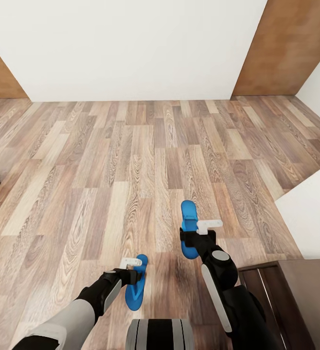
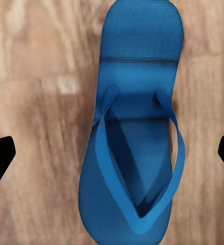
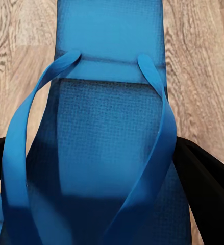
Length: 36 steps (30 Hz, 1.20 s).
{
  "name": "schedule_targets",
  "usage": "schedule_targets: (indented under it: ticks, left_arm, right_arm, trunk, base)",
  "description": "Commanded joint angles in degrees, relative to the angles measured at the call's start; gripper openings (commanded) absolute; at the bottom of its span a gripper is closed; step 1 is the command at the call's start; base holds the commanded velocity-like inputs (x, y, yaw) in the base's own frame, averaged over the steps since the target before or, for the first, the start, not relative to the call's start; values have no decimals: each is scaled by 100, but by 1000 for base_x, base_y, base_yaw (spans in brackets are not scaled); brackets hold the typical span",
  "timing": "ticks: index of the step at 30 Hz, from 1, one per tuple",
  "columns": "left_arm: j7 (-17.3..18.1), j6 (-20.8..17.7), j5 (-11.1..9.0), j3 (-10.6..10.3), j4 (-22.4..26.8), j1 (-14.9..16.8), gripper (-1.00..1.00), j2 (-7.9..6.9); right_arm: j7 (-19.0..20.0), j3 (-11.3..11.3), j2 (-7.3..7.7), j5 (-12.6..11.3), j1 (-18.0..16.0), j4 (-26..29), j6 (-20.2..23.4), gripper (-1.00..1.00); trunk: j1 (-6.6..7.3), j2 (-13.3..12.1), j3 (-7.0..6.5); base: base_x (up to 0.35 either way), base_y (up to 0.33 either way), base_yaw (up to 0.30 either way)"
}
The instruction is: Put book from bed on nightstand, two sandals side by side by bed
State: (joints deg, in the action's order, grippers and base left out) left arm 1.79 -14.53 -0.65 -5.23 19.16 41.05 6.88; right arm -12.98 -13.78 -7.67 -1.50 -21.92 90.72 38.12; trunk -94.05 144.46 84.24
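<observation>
Right end effector [image 1: 197, 236] closed on one blue sandal [image 1: 189, 228], long axis pointing away from the robot, above the floor [image 1: 131, 160]. Left end effector [image 1: 133, 277] open, fingers well apart, directly over the other sandal [image 2: 134, 132], lengthwise between the jaws.

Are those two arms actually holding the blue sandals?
Right gripper clamps one blue flat sandal across its sole sides. Left gripper stands open around the other sandal.
</observation>
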Motion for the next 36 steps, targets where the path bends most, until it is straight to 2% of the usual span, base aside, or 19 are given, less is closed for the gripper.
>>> schedule_targets:
  ticks: [1, 4, 11, 36]
  left_arm:
    - [5, -33, -6, -22, 15, 0, 100, -3]
    - [5, -37, -9, -22, 26, 0, 100, -7]
    - [-8, -47, -13, -22, 62, 0, 100, -4]
    - [46, -127, -32, -22, 271, 34, 100, 3]
  right_arm:
    - [-38, -9, 1, -17, -4, 4, 29, -100]
    - [-38, -5, 1, -17, -4, 4, 29, -100]
    - [-38, -3, 2, -17, -4, 5, 29, -100]
    - [-39, -2, 2, -10, -3, -2, 29, -100]
  trunk:
    - [1, 1, 3]
    - [1, 1, 3]
    - [-17, 11, 159]
    - [-17, 11, 159]
  base:
    - [0, 0, 0]
    - [0, 0, 0]
    - [0, 0, 0]
    - [0, 0, 0]
